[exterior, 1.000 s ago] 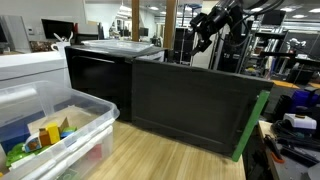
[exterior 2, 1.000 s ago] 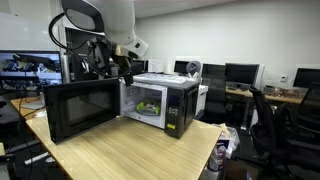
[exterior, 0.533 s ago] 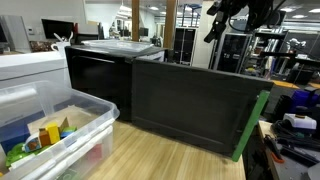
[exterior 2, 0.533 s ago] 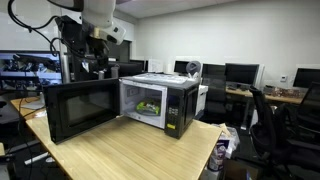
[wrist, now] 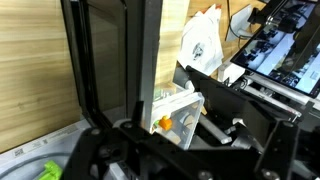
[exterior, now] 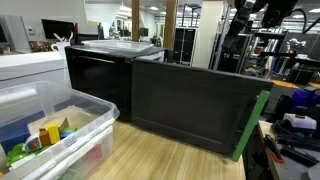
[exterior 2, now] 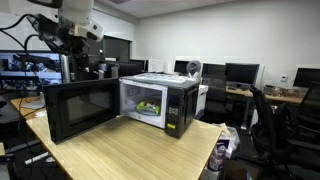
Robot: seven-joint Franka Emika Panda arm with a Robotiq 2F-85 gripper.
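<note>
Jaws spread wide and empty, the gripper [exterior: 242, 18] hangs above the open door [exterior 2: 82, 108] of the microwave [exterior 2: 170, 95], which has green food [exterior 2: 150, 106] inside. The arm appears to be standing off; touching the door calls for a descent to its top edge.

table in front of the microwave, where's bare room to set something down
Bare wood runs in front of the microwave and its open door, out to the near edge of the table. A strip lies free between door and plastic bin. Crowded: inside the bin and microwave.

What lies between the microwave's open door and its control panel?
Between door and control panel: the open cavity, holding a yellow-green item, seen in an exterior view.
</note>
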